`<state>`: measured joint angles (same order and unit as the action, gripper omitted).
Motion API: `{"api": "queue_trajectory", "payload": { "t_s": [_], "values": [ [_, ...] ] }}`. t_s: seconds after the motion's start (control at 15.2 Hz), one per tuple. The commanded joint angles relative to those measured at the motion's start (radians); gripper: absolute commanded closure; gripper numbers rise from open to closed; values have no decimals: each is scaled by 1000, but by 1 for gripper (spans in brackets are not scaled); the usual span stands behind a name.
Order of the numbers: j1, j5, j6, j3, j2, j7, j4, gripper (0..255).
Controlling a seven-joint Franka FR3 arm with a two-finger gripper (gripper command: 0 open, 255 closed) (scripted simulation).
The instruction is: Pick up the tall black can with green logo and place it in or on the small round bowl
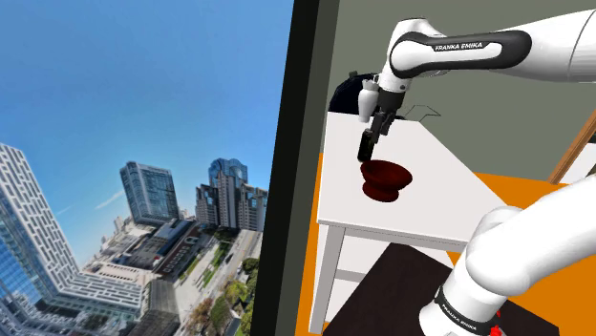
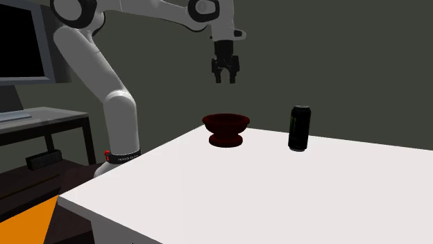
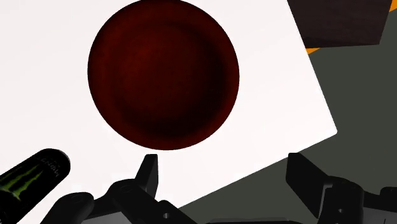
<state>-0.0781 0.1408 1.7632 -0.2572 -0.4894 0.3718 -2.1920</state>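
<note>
Second exterior view: the black can (image 2: 300,128) stands upright on the white table (image 2: 277,201). It is near the dark red bowl (image 2: 226,129), on that view's right, and does not touch it.
Wrist view: looks straight down into the bowl's (image 3: 163,73) hollow. The can's (image 3: 32,181) green logo shows beside one finger (image 3: 147,175).
Shoulder view: city towers (image 1: 143,191) under blue sky stand at its left, and the table's white leg (image 1: 328,277) shows.
Surface: plain white tabletop, with the bowl close to its edge.
Room: grey-green wall (image 2: 347,55), orange floor (image 2: 24,222), and a grey desk (image 2: 48,121) with a monitor (image 2: 21,41).
Arm: reaches over the table, and the gripper (image 2: 225,77) points down, hovering well above the bowl.
Fingers: apart, with nothing between them.
</note>
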Motion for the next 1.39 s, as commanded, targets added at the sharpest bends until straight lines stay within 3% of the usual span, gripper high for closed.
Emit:
{"api": "queue_trajectory", "payload": {
  "t_s": [0.0,0.4,0.79,1.06,1.32],
  "values": [
    [-4,0,25,-39,61,49,37,0],
    [-16,-42,64,-150,259,206,192,0],
    [-49,-146,67,-241,495,379,398,0],
    [-105,-241,38,-274,672,490,573,0],
    [-196,-338,-23,-277,863,581,792,0]
  ]
}}
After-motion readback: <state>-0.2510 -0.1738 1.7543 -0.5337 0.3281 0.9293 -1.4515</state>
